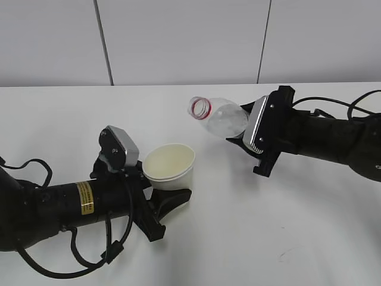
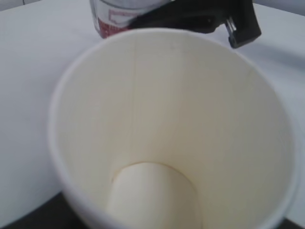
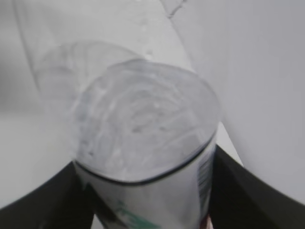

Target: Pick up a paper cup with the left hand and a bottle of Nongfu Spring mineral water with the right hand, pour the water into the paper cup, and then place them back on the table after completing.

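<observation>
On my exterior camera I see the left hand [image 1: 169,199], a black arm with a silver-grey block and a yellow sticker, with its jaws closed around the white paper cup with a cream inside [image 1: 170,166]. The cup is tilted, its mouth turned up and slightly toward the left side, and it sits low above the plain white table [image 1: 238,238]. The left wrist camera looks straight into the cup [image 2: 171,138], and I see no liquid at its bottom. The right hand [image 1: 250,142], a black arm without a sticker, grips the clear plastic bottle with a red ring at its open neck [image 1: 219,118]. The bottle lies almost horizontal in the air, neck toward the left, above and to the right of the cup, not touching it. The right wrist camera is blurred; I think the water [image 3: 143,124] fills the lower part of the bottle, but I cannot say how much.
</observation>
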